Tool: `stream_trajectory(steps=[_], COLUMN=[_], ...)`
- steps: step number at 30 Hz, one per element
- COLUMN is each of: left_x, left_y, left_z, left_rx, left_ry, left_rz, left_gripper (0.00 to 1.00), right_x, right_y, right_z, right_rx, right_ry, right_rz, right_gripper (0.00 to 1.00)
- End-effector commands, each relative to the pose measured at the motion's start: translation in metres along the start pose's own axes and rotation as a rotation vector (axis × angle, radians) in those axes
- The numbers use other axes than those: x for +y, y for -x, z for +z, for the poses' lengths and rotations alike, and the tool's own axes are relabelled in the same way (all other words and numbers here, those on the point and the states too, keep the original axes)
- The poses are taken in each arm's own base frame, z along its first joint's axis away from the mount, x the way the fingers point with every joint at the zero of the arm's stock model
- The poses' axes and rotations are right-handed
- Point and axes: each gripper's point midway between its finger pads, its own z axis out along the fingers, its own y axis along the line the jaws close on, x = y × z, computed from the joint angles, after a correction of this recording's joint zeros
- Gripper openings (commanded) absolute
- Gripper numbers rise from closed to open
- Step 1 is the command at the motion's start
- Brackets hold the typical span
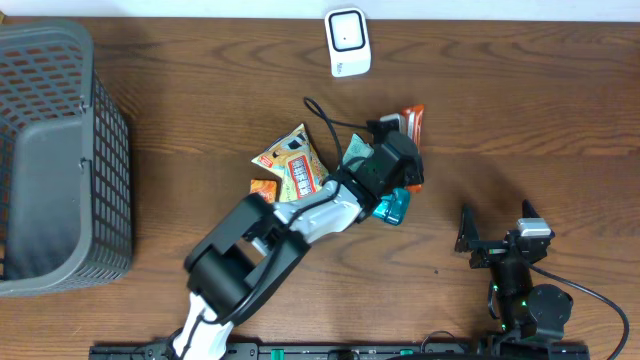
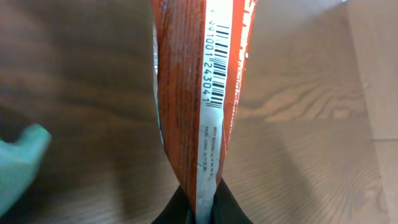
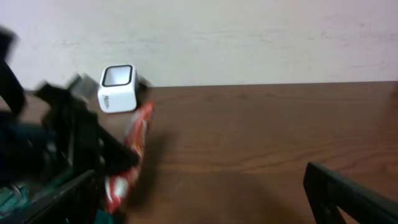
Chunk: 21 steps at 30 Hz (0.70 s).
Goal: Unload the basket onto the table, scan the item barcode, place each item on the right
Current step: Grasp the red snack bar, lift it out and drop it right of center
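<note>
Left gripper (image 2: 201,209) is clamped right down on the middle of the red snack packet (image 2: 186,106), with the fingers (image 2: 231,210) pinched on the white seam strip. The packet runs up from the fingers across the wrist cam's view, and the barcode (image 2: 221,62) runs along that strip, sharp and facing the left wrist lens. From overhead I see the packet (image 1: 414,120) at about table centre, on the right side of the left gripper. The white scanner (image 1: 348,42) sits at the far edge, well apart from it. The right wrist cam shows the packet tilted, top end leaning toward the scanner; I can't tell if the lower end touches the wood. Right gripper (image 1: 497,224) is parked near the front right, fingers spread wide, nothing between them. The other snack packs (image 1: 293,165) lie beside the left arm, and there's a teal item (image 1: 392,207) just under its wrist. The grey basket (image 1: 100,150) is on the far left.
</note>
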Motion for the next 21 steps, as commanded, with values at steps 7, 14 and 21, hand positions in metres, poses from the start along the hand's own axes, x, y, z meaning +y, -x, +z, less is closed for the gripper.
stream_trajectory(steps=[7, 14, 21], left_x=[-0.039, -0.066, -0.044], left_y=[0.007, 0.026, 0.098], left_z=[-0.010, -0.040, -0.108], left_rx=[-0.005, -0.055, -0.242], left_ry=[-0.130, -0.170, 0.071], left_rz=[0.036, 0.216, 0.416], left_gripper=[0.63, 0.97, 0.98], right_x=[0.001, 0.001, 0.001], right_y=[-0.001, -0.001, -0.001], right_z=[0.000, 0.000, 0.000], right_rx=[-0.002, -0.001, -0.001], right_ry=[0.004, 0.004, 0.004], right_rz=[0.009, 0.009, 0.009], right_gripper=[0.99, 0.99, 0.99])
